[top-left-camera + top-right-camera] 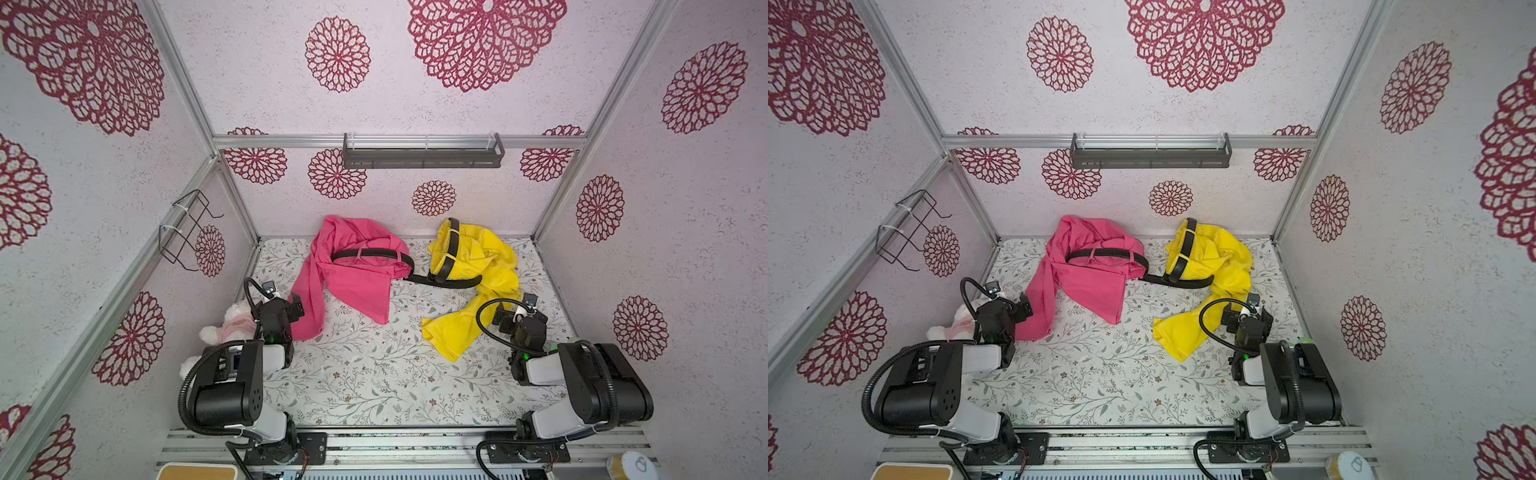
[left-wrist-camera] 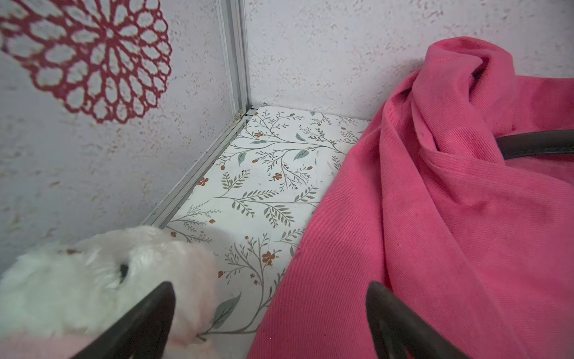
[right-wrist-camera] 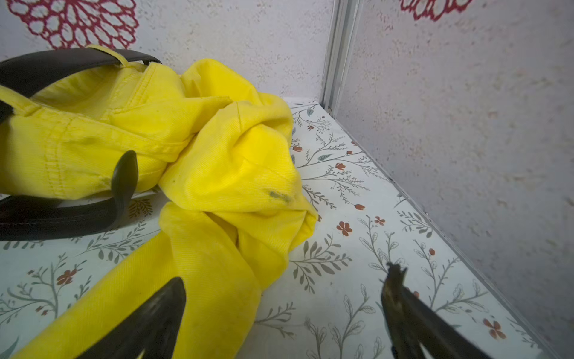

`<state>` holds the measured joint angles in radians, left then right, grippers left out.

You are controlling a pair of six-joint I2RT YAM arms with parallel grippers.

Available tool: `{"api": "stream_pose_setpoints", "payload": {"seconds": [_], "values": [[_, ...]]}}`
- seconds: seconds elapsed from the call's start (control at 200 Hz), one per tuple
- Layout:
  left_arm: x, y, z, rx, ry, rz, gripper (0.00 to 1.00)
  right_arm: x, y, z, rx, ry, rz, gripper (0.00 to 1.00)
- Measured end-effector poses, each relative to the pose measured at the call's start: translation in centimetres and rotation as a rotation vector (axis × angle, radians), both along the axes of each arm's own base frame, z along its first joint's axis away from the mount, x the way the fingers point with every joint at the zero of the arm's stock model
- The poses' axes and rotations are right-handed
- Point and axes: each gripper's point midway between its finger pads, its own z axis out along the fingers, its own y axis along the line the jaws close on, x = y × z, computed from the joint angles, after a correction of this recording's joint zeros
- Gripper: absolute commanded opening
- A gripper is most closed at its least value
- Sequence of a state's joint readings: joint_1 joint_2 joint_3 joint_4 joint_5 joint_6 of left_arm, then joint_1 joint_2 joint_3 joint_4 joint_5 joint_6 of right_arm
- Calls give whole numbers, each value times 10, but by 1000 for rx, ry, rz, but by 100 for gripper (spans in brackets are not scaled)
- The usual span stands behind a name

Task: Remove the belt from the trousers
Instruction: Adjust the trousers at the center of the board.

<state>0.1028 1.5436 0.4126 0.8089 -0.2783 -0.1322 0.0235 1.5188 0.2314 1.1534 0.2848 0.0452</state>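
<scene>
Right wrist view shows your right tool (image 3: 287, 276) open and empty near the yellow trousers (image 3: 217, 149) on the bench (image 3: 341, 192), the left tool (image 2: 270, 289) open too, so pin the waistband (image 3: 77, 136) and draw the black belt (image 3: 62, 217) lengthwise through its loops (image 3: 107, 54).

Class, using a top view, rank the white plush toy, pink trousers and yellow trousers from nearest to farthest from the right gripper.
1. yellow trousers, beside the right gripper.
2. pink trousers, middle-left.
3. white plush toy, far left wall.
</scene>
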Motion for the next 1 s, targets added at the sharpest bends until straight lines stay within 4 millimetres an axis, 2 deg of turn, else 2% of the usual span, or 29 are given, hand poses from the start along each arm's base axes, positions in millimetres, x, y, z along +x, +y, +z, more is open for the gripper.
{"api": "stream_pose_setpoints", "payload": {"seconds": [0.996], "values": [[0,0,0,-1,0,-3,97,0,1,0,0,0,3,99]]}}
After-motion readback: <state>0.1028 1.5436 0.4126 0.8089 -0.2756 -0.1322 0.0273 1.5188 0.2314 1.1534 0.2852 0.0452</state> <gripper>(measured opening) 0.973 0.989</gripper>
